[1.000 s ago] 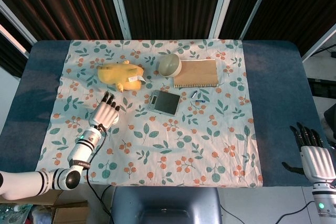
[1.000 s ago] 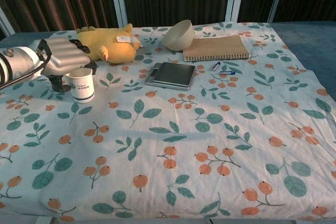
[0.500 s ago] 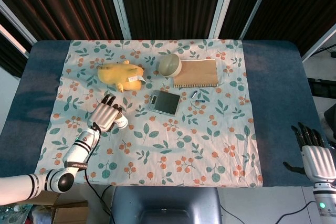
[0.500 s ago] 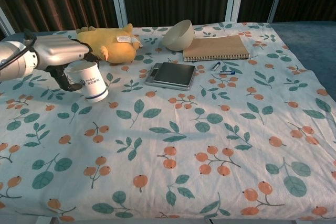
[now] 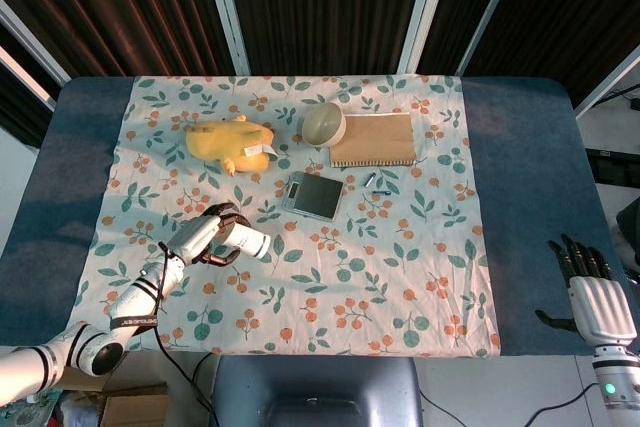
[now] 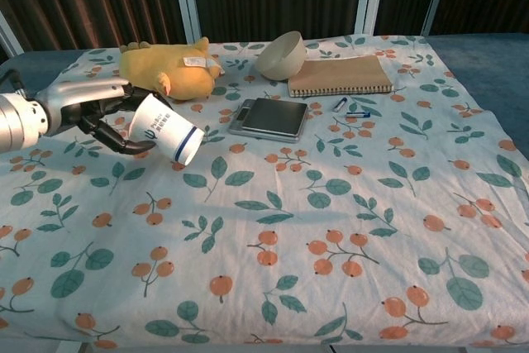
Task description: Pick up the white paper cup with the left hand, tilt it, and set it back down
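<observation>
The white paper cup (image 6: 168,129) with a blue band and logo is lifted off the cloth and tipped strongly to the right, its base pointing right and down. My left hand (image 6: 97,113) grips it around the rim end, fingers wrapped over and under it. In the head view the cup (image 5: 246,241) lies nearly sideways above the cloth's left part, held by the left hand (image 5: 203,238). My right hand (image 5: 596,292) hangs off the table's right edge, fingers apart, holding nothing; it does not appear in the chest view.
A yellow plush toy (image 6: 169,67) lies just behind the left hand. A grey scale (image 6: 269,116), a tipped pale bowl (image 6: 281,54), a brown notebook (image 6: 340,76) and small blue items (image 6: 348,108) sit further right on the floral cloth (image 6: 331,221).
The left hand lifted the cup off the cloth, carried it to the right and tilted it from upright to nearly sideways. The right hand stayed put.
</observation>
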